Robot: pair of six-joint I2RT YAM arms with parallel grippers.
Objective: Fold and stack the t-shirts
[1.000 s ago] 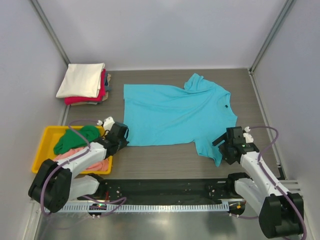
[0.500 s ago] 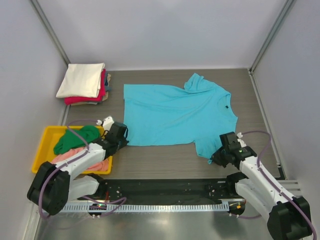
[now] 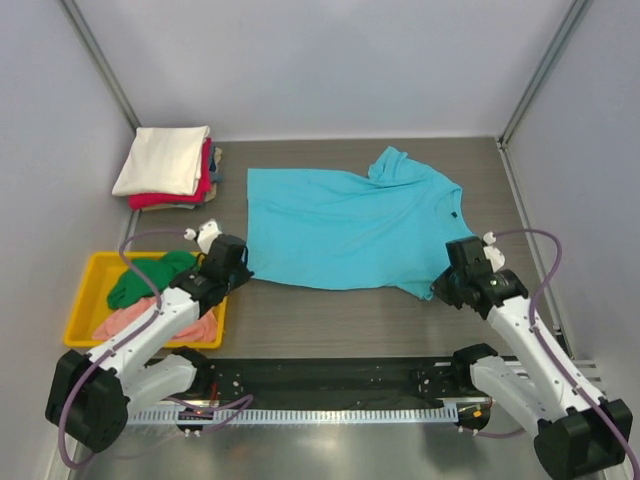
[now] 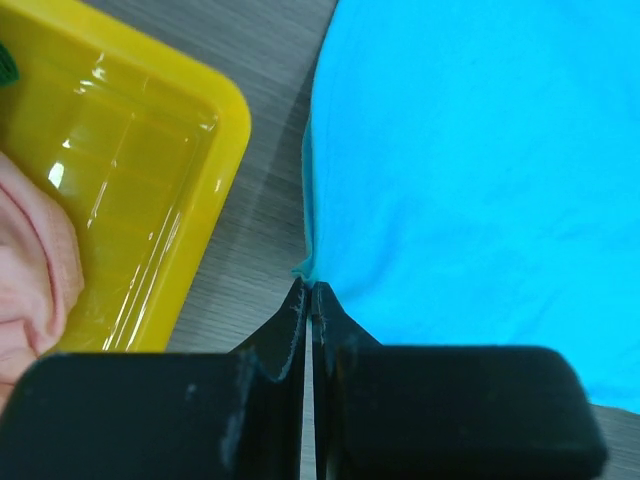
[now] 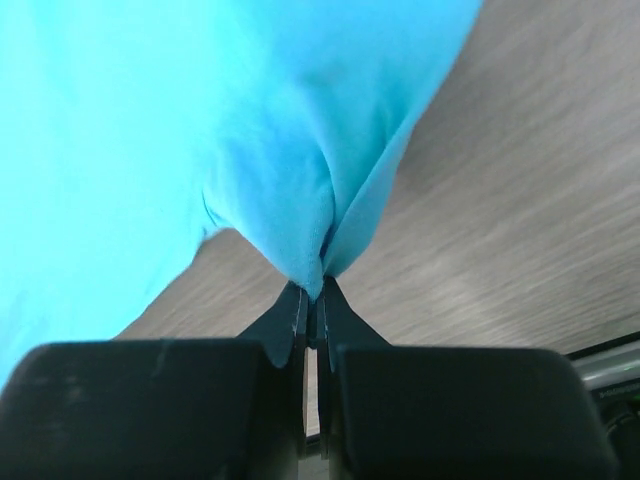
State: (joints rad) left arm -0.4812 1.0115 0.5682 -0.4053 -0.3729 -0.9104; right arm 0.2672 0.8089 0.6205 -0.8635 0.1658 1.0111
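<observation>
- Turquoise-blue short-sleeved cloth t-shirt (image 3: 345, 225) lies spread mostly flat mid-table on the grey-brown wood-grain tabletop (image 3: 330, 325). Neck opening points to the right side, hem to the left, and the far sleeve sticks up toward the back wall.
- Left gripper (image 3: 242, 272) sits at the near-left hem corner of that shirt. In the left wrist view the two black fingers are pressed together with only a hairline slit, and the cloth corner is pinched right at their tips.
- Right gripper (image 3: 441, 290) sits at the near-right edge of the shirt, by the near sleeve. In the right wrist view the fingers are clamped tight on a gathered fold of turquoise cloth. The cloth tents up into the tips, and bare tabletop shows beyond it.
- The shirt's near edge runs between the two grippers, and the rest of the cloth rests on the table.
- Folded cream-white shirt (image 3: 163, 160) tops a stack at the far-left corner, with a folded red shirt (image 3: 170, 200) under it. Lower layers are too hidden to tell.
- Yellow plastic tray (image 3: 78, 300) sits at near left, just beside the left gripper and apart from the turquoise shirt.
- Crumpled green shirt (image 3: 150, 278) and crumpled salmon-pink shirt (image 3: 125, 322) lie unfolded in the tray, green toward the far side and pink toward the near side.
</observation>
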